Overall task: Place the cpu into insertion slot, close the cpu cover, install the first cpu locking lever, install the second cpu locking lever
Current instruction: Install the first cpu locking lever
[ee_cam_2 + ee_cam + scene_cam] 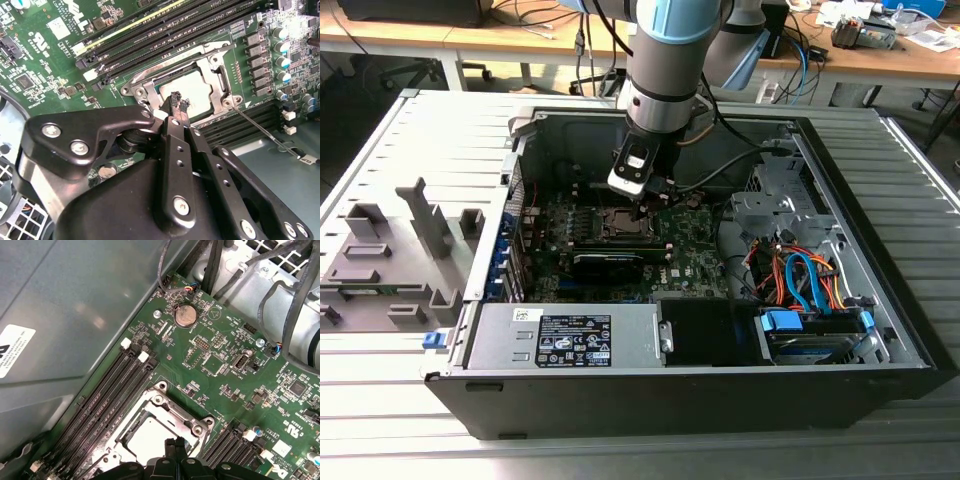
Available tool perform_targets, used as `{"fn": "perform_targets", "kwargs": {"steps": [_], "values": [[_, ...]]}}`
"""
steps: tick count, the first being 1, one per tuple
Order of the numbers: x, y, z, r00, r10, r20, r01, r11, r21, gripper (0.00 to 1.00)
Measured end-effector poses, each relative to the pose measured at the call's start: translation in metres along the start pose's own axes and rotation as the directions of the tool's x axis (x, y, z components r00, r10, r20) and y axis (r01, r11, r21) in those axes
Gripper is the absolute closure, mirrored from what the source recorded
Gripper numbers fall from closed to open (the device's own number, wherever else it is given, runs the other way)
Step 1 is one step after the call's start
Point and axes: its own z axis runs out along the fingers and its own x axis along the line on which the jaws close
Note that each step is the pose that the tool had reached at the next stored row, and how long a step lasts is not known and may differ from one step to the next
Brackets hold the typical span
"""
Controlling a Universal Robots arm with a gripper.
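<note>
Gripper point(176, 102): fingers pressed together, pinching nothing; tips at the cpu cover point(220, 87) frame, contact uncertain.
Cpu point(197, 90): lies in the insertion slot point(618, 225), mid circuit board point(220, 365), away from its edges.
Cover: down flat over the chip; judged thin, stiff, springy; press on the frame only.
Lever point(260, 127): 1 wire rod runs from the cover corner past the board's edge; judged slippery, best hooked near its free end.
</note>
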Motion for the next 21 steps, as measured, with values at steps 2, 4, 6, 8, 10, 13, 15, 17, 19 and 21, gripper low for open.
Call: {"fn": "perform_targets", "kwargs": {"steps": [2, 4, 6, 8, 10, 13, 15, 17, 19, 21], "values": [[0.0, 0.0, 0.0, 1.0, -0.003, 0.0, 0.003, 1.0, 0.0003, 0.89], [0.0, 0.0, 0.0, 1.0, -0.006, 0.0001, 0.006, 1.0, 0.0005, 0.89], [0.0, 0.0, 0.0, 1.0, -0.009, 0.0001, 0.009, 1.0, 0.0007, 0.89], [0.0, 0.0, 0.0, 0.9999, -0.012, 0.0001, 0.012, 0.9999, 0.0009, 0.89], [0.0, 0.0, 0.0, 0.9999, -0.015, 0.0002, 0.015, 0.9999, 0.0012, 0.89], [0.0, 0.0, 0.0, 0.9998, -0.021, 0.0003, 0.021, 0.9998, 0.0016, 0.89], [0.0, 0.0, 0.0, 0.9997, -0.023, 0.0003, 0.023, 0.9997, 0.0018, 0.89], [0.0, 0.0, 0.0, 0.9997, -0.025, 0.0003, 0.025, 0.9997, 0.002, 0.89], [0.0, 0.0, 0.0, 0.9996, -0.027, 0.0003, 0.027, 0.9996, 0.0021, 0.89], [0.0, 0.0, 0.0, 0.9996, -0.029, 0.0004, 0.029, 0.9996, 0.0023, 0.89]]}}
